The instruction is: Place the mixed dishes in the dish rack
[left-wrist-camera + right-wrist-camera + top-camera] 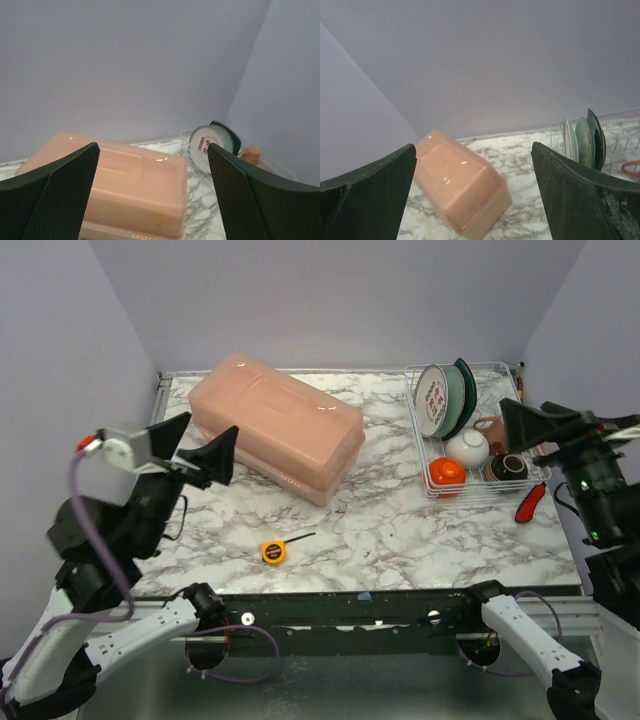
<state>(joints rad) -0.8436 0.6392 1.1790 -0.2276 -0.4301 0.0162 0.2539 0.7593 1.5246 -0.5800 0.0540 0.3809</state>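
Note:
The wire dish rack [418,440] stands at the back right of the marble table. In it a round patterned plate [434,398] and a teal plate [462,390] stand upright. In front of them sit a white bowl [467,447], an orange bowl [446,473], a dark bowl [507,468] and a pinkish mug [490,427]. My left gripper [205,440] is open and empty, raised over the table's left side. My right gripper [535,422] is open and empty, raised beside the rack's right end. The plates also show in the left wrist view [201,145] and the right wrist view [570,141].
A big pink plastic tub [275,425] lies upside down across the back left of the table. A yellow tape measure [272,551] lies near the front edge. A red-handled tool [528,504] lies just right of the rack's front corner. Walls close the back and sides.

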